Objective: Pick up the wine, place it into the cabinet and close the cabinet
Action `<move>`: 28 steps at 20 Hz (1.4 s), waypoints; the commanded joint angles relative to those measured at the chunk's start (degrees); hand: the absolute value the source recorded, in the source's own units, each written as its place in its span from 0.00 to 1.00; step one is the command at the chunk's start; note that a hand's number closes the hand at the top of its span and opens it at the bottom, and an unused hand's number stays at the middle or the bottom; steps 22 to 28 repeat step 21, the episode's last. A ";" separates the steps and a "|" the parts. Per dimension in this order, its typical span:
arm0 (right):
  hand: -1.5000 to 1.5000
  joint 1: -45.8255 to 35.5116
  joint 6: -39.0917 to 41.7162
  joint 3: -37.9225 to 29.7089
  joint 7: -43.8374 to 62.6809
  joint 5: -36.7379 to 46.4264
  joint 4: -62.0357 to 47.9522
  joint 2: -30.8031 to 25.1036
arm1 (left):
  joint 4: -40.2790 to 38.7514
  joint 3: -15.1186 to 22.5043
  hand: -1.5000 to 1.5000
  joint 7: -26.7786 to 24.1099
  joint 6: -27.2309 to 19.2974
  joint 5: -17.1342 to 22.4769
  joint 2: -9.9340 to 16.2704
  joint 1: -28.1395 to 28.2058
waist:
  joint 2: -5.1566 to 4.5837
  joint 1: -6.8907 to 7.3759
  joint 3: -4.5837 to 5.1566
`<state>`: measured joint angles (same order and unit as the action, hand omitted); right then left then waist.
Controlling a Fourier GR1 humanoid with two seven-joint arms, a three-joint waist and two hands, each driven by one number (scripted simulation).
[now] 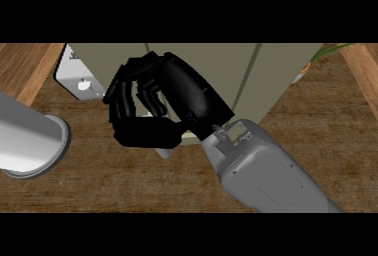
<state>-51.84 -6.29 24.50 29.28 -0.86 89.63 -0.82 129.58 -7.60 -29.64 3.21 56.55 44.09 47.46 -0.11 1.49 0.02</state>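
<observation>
brown wooden counter (111, 185), lighter wood edges

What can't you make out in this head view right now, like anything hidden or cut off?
- Wine: the right hand curls in front of the cabinet; only a pale sliver shows beneath it, so whatever it holds is hidden.
- Cabinet interior and door position: covered by the hand and cut off by the upper edge.
- Grey cylinder: cut off by the left edge.
- Left hand: not in view.
- Orange and green thing: mostly behind the cabinet.
</observation>
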 commanded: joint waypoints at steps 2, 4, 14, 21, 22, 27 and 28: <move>1.00 2.64 2.53 -2.91 -10.10 1.33 -8.52 -1.15 | -3.15 3.38 0.00 2.45 1.40 -2.32 -2.13 -3.62 | -0.12 -0.82 0.00; 1.00 -4.65 4.49 -7.28 -8.40 -0.24 -13.54 -0.50 | -0.03 5.06 0.00 6.79 -5.65 -3.40 -1.67 -8.78 | -0.22 -1.08 -0.02; 1.00 -7.19 8.56 -12.69 -19.28 0.87 -25.50 -6.44 | 0.54 11.88 0.00 10.20 -12.41 -7.63 -4.89 -17.74 | -0.88 -0.81 -0.07; 1.00 -8.08 8.48 -13.73 -20.92 0.24 -27.76 -6.47 | -4.45 16.34 0.00 10.33 -14.22 -10.60 -7.82 -22.49 | -0.78 -1.39 -0.02; 1.00 -8.08 8.48 -13.73 -20.92 0.24 -27.76 -6.47 | -4.45 16.34 0.00 10.33 -14.22 -10.60 -7.82 -22.49 | -0.78 -1.39 -0.02; 1.00 -8.08 8.48 -13.73 -20.92 0.24 -27.76 -6.47 | -4.45 16.34 0.00 10.33 -14.22 -10.60 -7.82 -22.49 | -0.78 -1.39 -0.02; 1.00 -8.08 8.48 -13.73 -20.92 0.24 -27.76 -6.47 | -4.45 16.34 0.00 10.33 -14.22 -10.60 -7.82 -22.49 | -0.78 -1.39 -0.02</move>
